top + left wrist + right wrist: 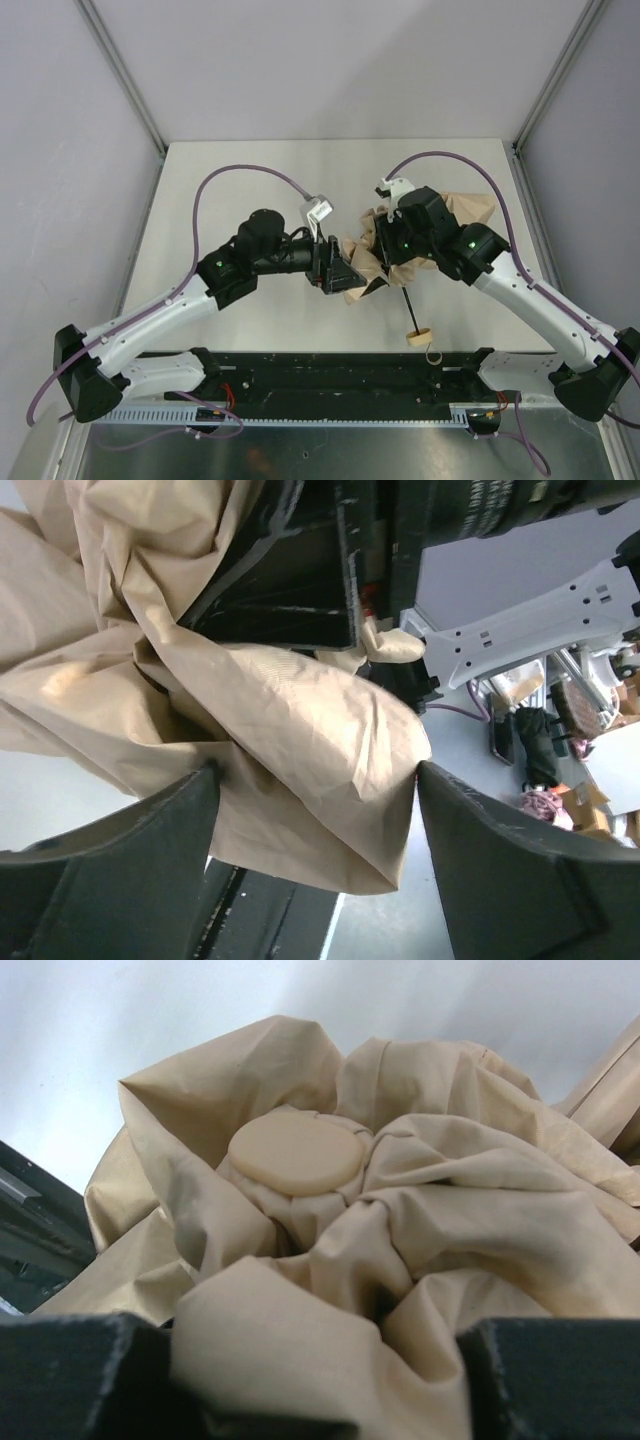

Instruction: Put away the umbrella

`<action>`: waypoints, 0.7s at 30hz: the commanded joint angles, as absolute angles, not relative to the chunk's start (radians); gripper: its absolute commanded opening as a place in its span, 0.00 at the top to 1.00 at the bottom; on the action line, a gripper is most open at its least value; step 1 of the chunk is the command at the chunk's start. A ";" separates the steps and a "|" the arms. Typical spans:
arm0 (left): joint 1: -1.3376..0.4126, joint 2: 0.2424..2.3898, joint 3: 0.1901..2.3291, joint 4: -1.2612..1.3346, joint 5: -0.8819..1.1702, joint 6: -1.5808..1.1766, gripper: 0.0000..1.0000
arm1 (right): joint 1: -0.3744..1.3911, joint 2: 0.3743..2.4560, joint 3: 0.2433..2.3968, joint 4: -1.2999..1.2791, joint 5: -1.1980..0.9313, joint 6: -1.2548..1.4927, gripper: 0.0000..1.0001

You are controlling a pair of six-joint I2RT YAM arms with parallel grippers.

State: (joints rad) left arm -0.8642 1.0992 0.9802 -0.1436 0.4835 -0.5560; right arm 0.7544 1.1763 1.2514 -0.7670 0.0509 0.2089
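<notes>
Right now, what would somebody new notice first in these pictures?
The crumpled beige umbrella stands out at the middle of the table. It is bunched between the left gripper and the right gripper, with fabric lying between each one's fingers. Its thin black shaft points toward the near edge and ends in a small tan handle. The right wrist view shows a round tan cap nested in the folds.

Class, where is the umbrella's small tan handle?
Top view: the small tan handle lies right of centre, at the near end of the thin black shaft, beyond the black base rail.
</notes>
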 commanded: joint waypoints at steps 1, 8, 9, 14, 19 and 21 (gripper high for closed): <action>-0.868 1.106 0.957 -0.112 0.530 -0.515 0.27 | 0.736 1.142 1.310 -0.735 -0.031 0.208 1.00; -0.863 1.043 0.871 -0.184 0.488 -0.412 0.97 | 0.627 1.158 1.280 -0.775 -0.355 0.164 1.00; -0.861 1.023 0.847 -0.196 0.473 -0.396 0.98 | 0.609 1.167 1.275 -0.789 -0.390 0.158 1.00; -0.860 0.974 0.710 -0.215 0.414 -0.352 1.00 | 0.591 1.228 1.210 -0.776 -0.470 0.164 1.00; -0.859 0.961 0.611 -0.222 0.300 -0.330 1.00 | 0.589 1.334 1.149 -0.697 -0.517 0.158 0.99; -0.860 0.963 0.580 -0.221 0.268 -0.330 1.00 | 0.588 1.393 1.132 -0.666 -0.532 0.154 0.97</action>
State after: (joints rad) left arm -0.8627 0.9798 0.6258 -0.1982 0.3660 -0.3767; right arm 0.5961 1.3197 1.1519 -0.7673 -0.4614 0.1787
